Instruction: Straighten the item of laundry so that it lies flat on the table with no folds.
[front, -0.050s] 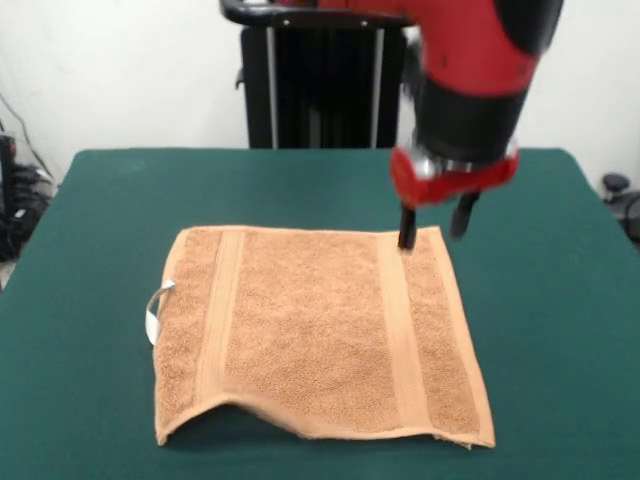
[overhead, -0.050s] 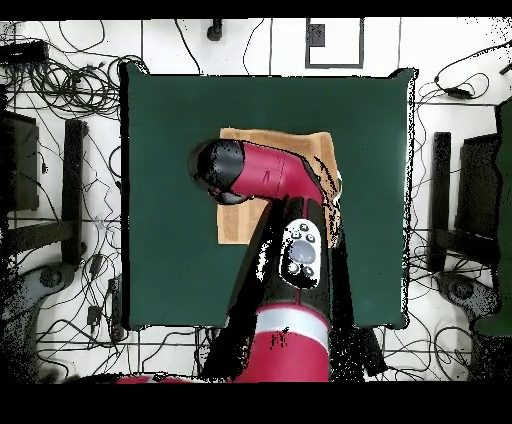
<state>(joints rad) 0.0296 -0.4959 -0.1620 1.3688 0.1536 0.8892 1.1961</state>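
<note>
Mostly the towel (front, -0.050s: 320, 335) lies flat on the worktop (front, -0.050s: 550, 300), though its near edge seems humped, with the end effector (front, -0.050s: 435, 228) spread and empty at the far corner.

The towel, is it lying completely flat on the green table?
No. In the front view the towel's near edge arches up off the table, with a dark gap beneath it.

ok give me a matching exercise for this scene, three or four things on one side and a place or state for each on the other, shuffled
Things:
1. light orange-tan terry towel
2. small white tag
3. red and black gripper
4. dark green felt table

Places or states:
A. open, at the towel's far edge
B. lies under everything
C. sticks out from the towel's left side in the front view
D. spread out, near edge lifted in a hump

Pairs: 1-D, 2-C, 3-A, 4-B
</note>
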